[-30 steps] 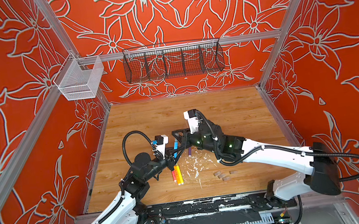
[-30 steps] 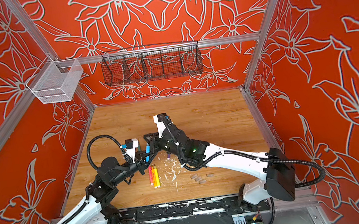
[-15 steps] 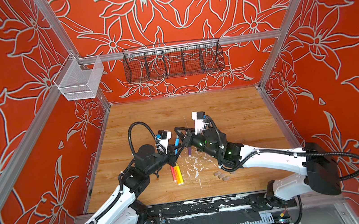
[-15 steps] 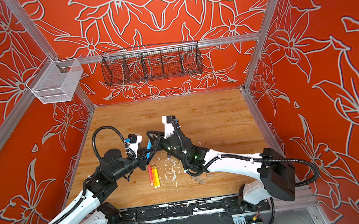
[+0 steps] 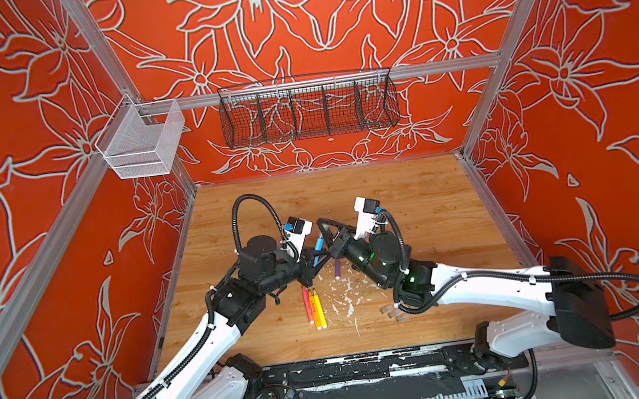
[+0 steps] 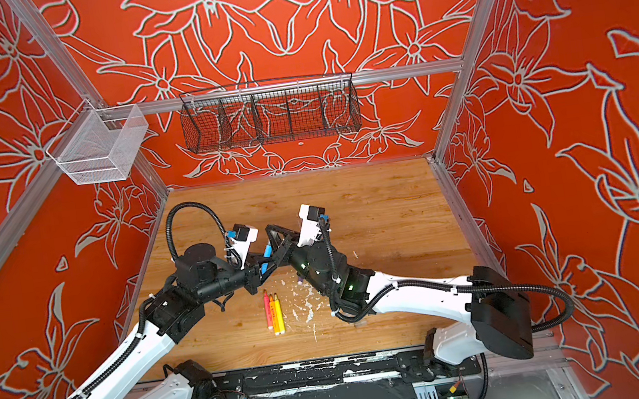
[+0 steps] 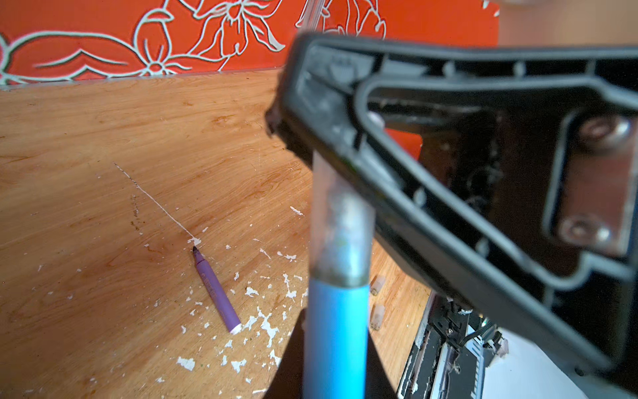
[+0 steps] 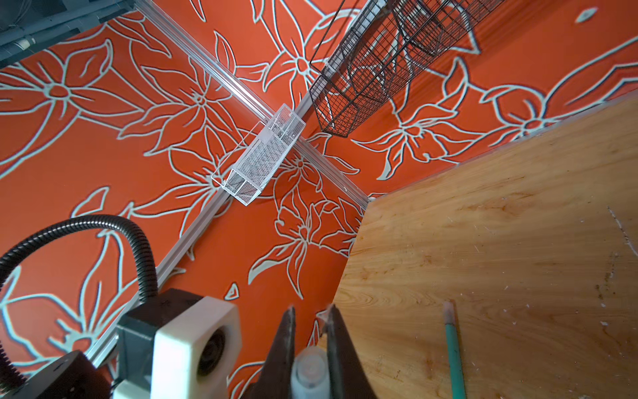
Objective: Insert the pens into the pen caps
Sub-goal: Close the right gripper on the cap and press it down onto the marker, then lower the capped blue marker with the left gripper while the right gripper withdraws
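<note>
Wood table [image 5: 414, 196]: purple pen [image 5: 337, 268], pen trio [image 5: 314, 309], caps [image 5: 392, 314], flecks [image 5: 350, 309]

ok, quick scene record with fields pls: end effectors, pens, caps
left end effector: shut on blue pen
right end effector: shut on cap
cap: over the blue pen's tip
purple pen: lying on table, uncapped
pink pen, orange pen, yellow pen: side by side on table, uncapped
green pen: lying on table
loose caps: three visible on table
</note>
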Robot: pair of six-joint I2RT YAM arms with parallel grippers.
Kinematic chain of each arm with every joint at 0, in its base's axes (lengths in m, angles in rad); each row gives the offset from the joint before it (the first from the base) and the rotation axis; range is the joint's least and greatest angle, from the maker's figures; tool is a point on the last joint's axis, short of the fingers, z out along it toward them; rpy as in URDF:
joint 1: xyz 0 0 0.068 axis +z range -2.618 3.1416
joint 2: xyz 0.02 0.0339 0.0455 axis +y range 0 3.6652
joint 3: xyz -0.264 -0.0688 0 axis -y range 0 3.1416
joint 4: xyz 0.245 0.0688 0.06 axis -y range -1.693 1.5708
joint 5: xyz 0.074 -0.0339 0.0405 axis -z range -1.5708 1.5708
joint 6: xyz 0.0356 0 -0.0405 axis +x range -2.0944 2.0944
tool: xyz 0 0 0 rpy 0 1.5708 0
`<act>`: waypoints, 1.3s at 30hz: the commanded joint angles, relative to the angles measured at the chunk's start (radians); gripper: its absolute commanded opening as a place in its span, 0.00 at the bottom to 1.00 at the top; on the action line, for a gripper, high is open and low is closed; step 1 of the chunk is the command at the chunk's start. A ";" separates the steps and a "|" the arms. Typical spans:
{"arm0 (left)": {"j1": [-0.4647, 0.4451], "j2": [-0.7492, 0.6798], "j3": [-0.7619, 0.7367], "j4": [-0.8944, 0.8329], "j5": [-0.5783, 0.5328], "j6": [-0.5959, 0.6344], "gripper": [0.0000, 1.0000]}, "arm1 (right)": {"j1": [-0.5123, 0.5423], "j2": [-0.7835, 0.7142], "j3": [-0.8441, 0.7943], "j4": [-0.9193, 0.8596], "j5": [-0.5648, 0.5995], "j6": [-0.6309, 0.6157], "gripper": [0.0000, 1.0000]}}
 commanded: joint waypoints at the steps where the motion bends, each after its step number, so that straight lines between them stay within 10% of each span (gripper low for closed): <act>1: 0.122 0.046 0.115 0.372 -0.369 -0.130 0.00 | 0.221 0.025 -0.065 -0.235 -0.394 0.020 0.00; 7: 0.141 0.049 0.120 0.297 -0.352 -0.153 0.00 | 0.191 -0.075 -0.066 -0.355 -0.293 -0.028 0.00; 22: 0.139 0.227 -0.022 -0.047 -0.551 -0.375 0.00 | -0.117 -0.458 -0.043 -0.813 -0.115 -0.247 0.54; 32: 0.139 0.500 0.122 -0.213 -0.591 -0.384 0.00 | -0.364 -0.462 -0.141 -0.896 0.242 -0.454 0.66; 39: 0.139 0.644 0.175 -0.273 -0.593 -0.395 0.00 | -0.594 -0.517 -0.390 -0.702 0.200 -0.446 0.72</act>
